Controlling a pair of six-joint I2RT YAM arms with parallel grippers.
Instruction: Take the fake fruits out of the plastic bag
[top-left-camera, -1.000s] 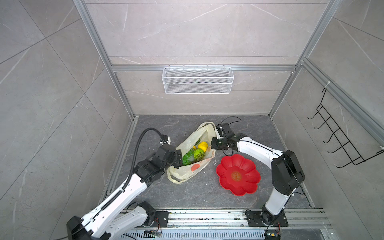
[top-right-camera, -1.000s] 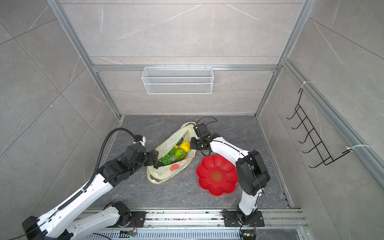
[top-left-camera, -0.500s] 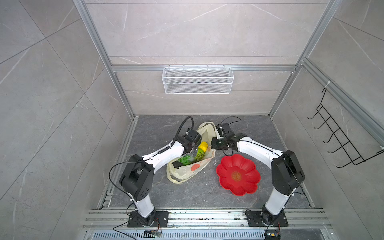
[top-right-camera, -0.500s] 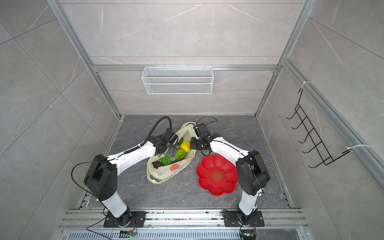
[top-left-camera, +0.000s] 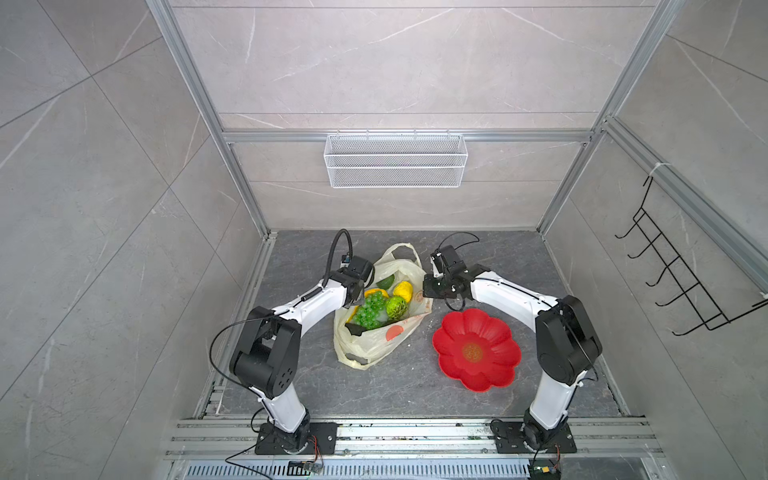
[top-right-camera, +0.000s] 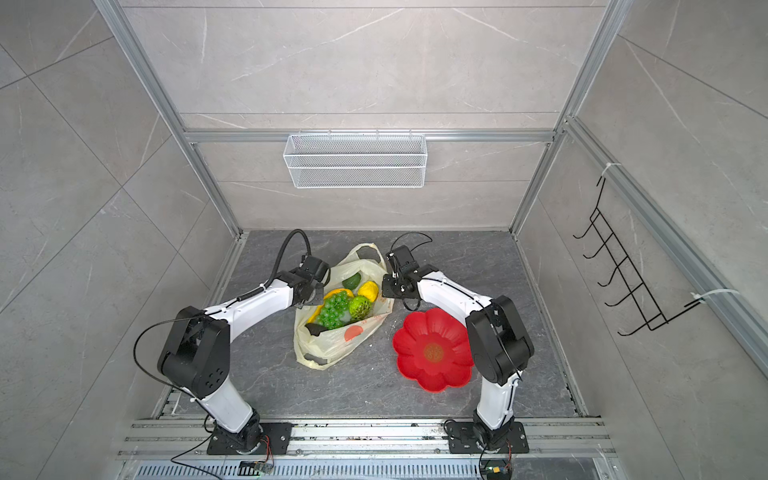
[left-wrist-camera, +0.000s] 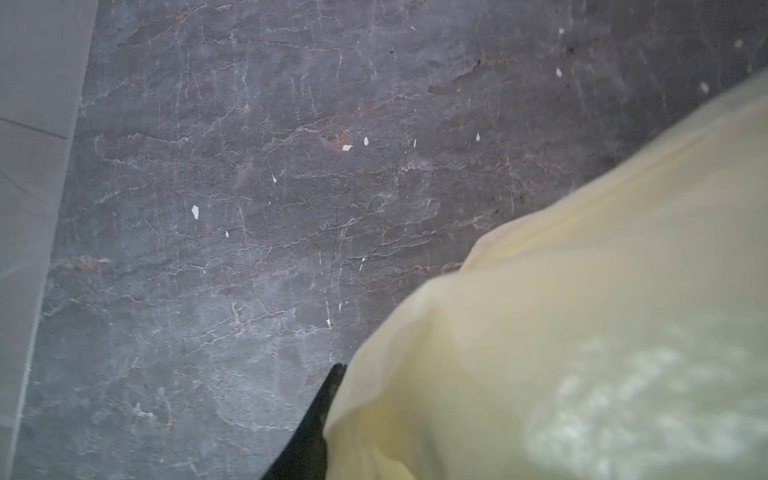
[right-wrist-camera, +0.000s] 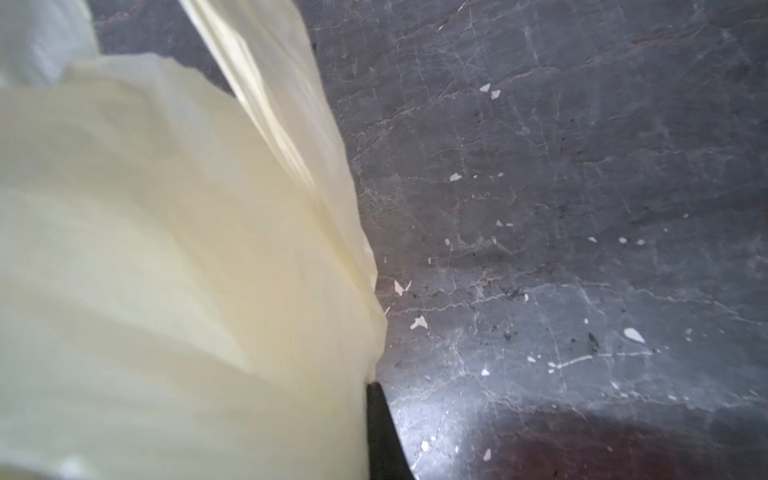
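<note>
Fruits all sit in the bag (top-left-camera: 376, 345): grape bunch (top-left-camera: 371, 311), citrus (top-left-camera: 402, 289), bumpy green fruit (top-left-camera: 395, 307), a bit of banana (top-left-camera: 374, 293) under the grapes, and a dark green piece (top-left-camera: 385, 281) on the far side. The bag lies mid-tabletop (top-left-camera: 299, 257) with its mouth gaping upward and a loop handle (top-left-camera: 401, 248) at the far end.

Right gripper (top-left-camera: 429, 289) is clenched on the bag's right rim. In the right wrist view the film bunches straight into its finger (right-wrist-camera: 380, 432).

Left gripper (top-left-camera: 354, 300) is at the left rim beside the grapes. The left wrist view shows one black finger (left-wrist-camera: 309, 432) with film draped over the rest, so I can't tell if it's clamped or released.

The red flower plate (top-left-camera: 476, 349) sits near the bag, on its right and nearer the arm bases.
</note>
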